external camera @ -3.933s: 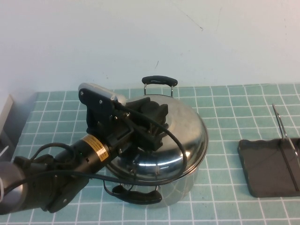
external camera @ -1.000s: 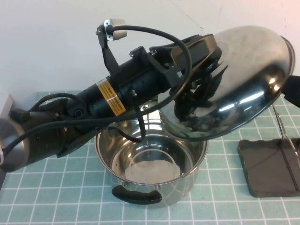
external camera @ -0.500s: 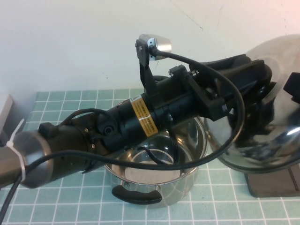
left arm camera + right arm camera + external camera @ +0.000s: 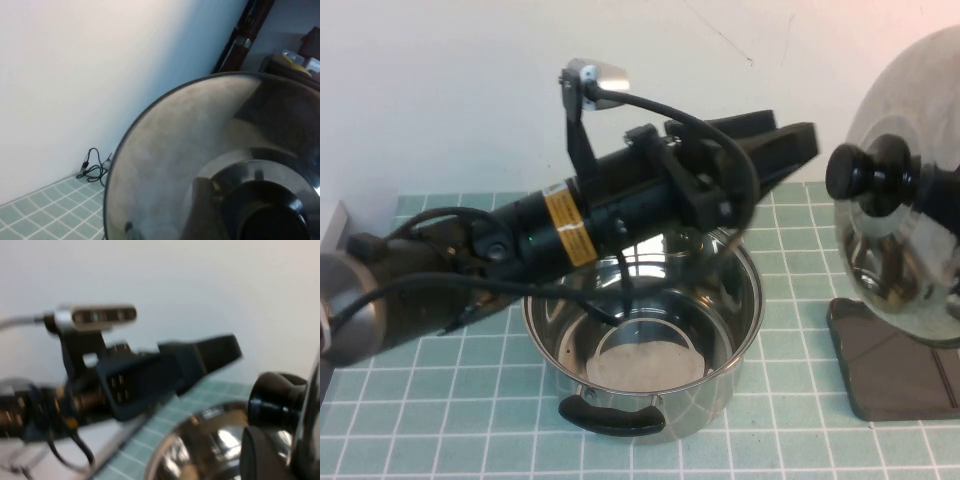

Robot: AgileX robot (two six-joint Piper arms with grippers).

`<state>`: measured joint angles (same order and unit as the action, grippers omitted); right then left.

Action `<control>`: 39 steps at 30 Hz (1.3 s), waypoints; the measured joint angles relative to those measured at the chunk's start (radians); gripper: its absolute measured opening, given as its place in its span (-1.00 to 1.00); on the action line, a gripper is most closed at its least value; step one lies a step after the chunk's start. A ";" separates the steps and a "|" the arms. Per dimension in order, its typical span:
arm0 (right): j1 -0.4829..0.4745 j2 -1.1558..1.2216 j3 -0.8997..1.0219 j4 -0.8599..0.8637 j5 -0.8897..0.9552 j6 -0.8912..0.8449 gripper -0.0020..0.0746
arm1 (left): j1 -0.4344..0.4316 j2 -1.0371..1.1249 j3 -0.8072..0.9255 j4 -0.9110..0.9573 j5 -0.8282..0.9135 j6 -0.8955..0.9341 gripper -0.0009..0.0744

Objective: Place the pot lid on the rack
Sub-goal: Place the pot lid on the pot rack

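The pot lid (image 4: 910,270) stands on edge at the right, above the dark grey rack (image 4: 885,375), with its black knob (image 4: 868,172) facing left. My right gripper (image 4: 928,205) reaches in from the right edge and is shut on the lid's rim. One of its fingers (image 4: 262,452) lies on the knob side of the lid (image 4: 314,405). My left gripper (image 4: 790,140) is open and empty, a short way left of the knob, above the open steel pot (image 4: 642,340). The left wrist view shows the lid's dome (image 4: 200,150) and knob (image 4: 272,215) close ahead. The rack's wire bars are hidden behind the lid.
The left arm (image 4: 520,250) stretches across the pot from the lower left. The pot's black handle (image 4: 612,415) points to the front. A white wall rises behind the green tiled table (image 4: 790,440). A grey object (image 4: 332,225) sits at the left edge.
The left gripper carried the lid from the pot to the right, let go of the knob and drew back left. The lid now stands upright over the rack in the right gripper.
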<state>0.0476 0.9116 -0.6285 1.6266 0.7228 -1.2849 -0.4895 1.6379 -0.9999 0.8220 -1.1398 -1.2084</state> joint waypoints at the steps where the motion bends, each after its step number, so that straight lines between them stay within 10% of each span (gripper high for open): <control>1: 0.000 0.000 -0.005 -0.043 0.000 0.000 -0.61 | 0.025 0.000 0.000 0.028 -0.005 -0.028 0.25; 10: 0.000 0.000 -0.113 -0.510 -0.030 0.166 -0.61 | 0.225 -0.058 0.000 0.377 0.005 -0.197 -0.89; 24: 0.000 0.167 -0.119 -0.811 -0.145 0.328 -0.61 | 0.182 -0.475 0.010 0.802 0.745 -0.328 -0.97; 39: 0.000 0.316 -0.121 -0.811 -0.240 0.330 -0.44 | 0.176 -0.554 0.089 0.931 0.795 -0.394 -0.97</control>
<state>0.0476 1.2273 -0.7498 0.8155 0.4830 -0.9550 -0.3136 1.0835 -0.9112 1.7527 -0.3448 -1.6025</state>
